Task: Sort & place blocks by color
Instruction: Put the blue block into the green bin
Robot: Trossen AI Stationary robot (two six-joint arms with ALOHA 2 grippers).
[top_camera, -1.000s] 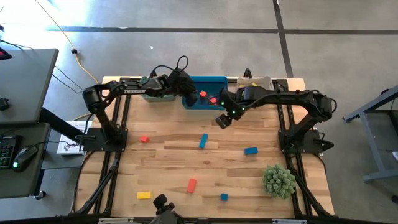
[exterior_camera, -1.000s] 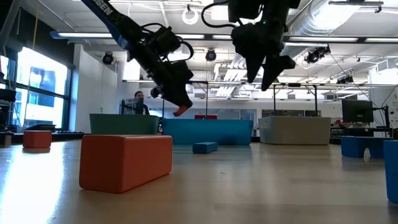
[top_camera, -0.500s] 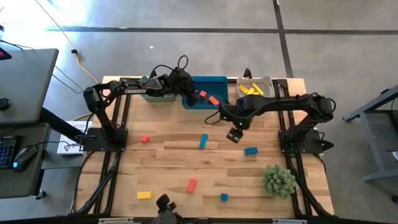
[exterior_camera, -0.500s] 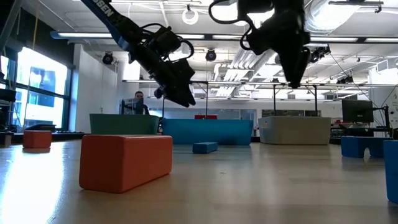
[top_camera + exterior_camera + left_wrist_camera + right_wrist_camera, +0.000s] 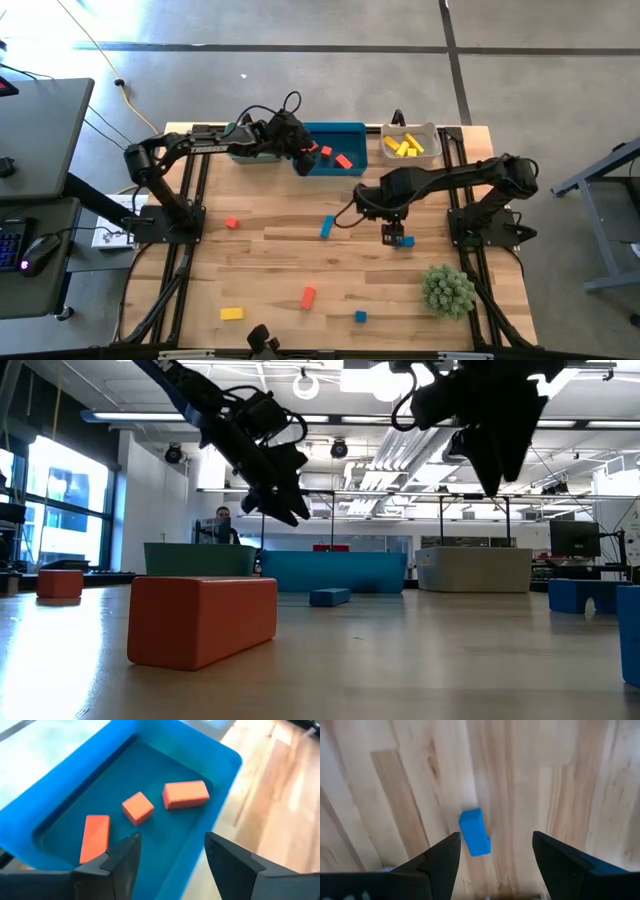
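Observation:
My left gripper (image 5: 300, 157) hangs open over the left end of the blue bin (image 5: 352, 130). Three red blocks (image 5: 137, 807) lie on the bin's floor in the left wrist view. My right gripper (image 5: 390, 231) is open and points down over the table. A blue block (image 5: 475, 839) lies flat below it, between the lines of its fingers (image 5: 440, 857), untouched. A blue bar (image 5: 327, 228), two red blocks (image 5: 232, 223), a yellow block (image 5: 231, 313) and a blue cube (image 5: 360, 316) lie loose on the wood. Yellow blocks (image 5: 403, 146) sit in the grey-white bin.
The teal bin (image 5: 243, 152) stands left of the blue one, mostly under the left arm. A spiky green plant (image 5: 447, 289) stands near the table's near right corner, close to the right gripper. The large red block (image 5: 200, 620) fills the low view's foreground.
The red block that my left gripper held over the blue bin has left its fingers, and the gripper has risen a little. My right gripper has swung from the bins toward the table's near right, over the blue block.

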